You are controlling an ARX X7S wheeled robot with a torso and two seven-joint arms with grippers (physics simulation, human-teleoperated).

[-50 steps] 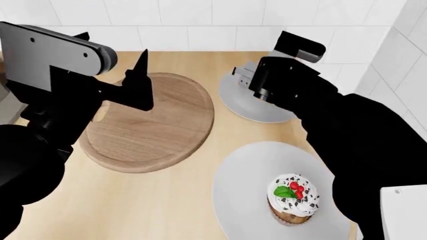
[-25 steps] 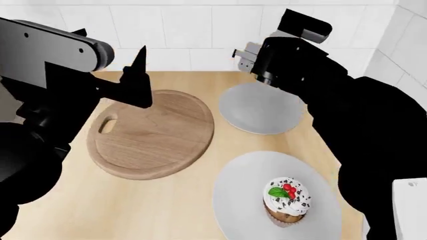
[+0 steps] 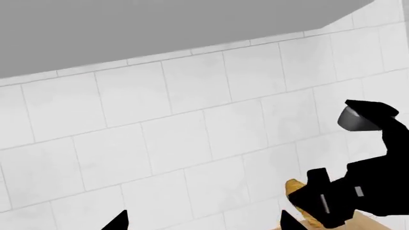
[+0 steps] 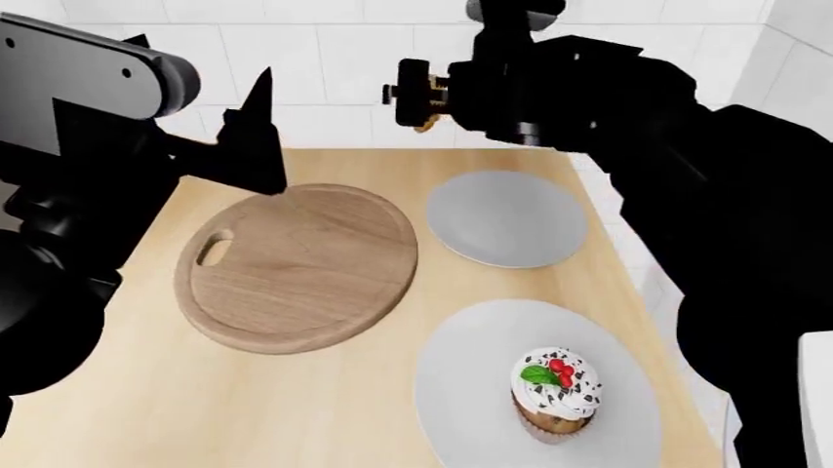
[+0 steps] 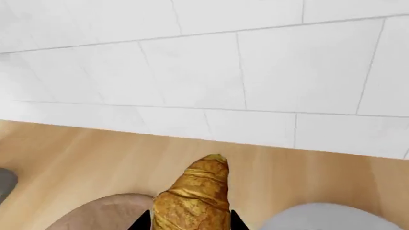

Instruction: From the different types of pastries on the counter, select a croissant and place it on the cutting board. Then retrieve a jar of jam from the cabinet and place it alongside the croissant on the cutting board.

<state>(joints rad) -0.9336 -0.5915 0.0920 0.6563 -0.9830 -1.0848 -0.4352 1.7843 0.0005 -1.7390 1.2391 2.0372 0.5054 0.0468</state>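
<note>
Right pincer (image 4: 419, 96) raised above the counter's (image 4: 326, 400) back edge, in front of the tiled wall (image 4: 338, 58), pinching the croissant (image 4: 427, 105); in the right wrist view the croissant (image 5: 195, 201) juts out between the 2 dark fingers (image 5: 142, 221), over the counter (image 5: 96, 163). Left pincer (image 4: 254, 132) hangs above the back-left part of the counter, near the cutting board's (image 4: 302, 265) far rim; both fingers show in the left wrist view, spread apart with nothing between them. Cutting board bare, lying left of centre; 2 grey plates: the empty plate (image 4: 505, 218) toward the back right, the front plate (image 4: 456, 390) carrying the cupcake (image 4: 560, 395) near the front right edge.
</note>
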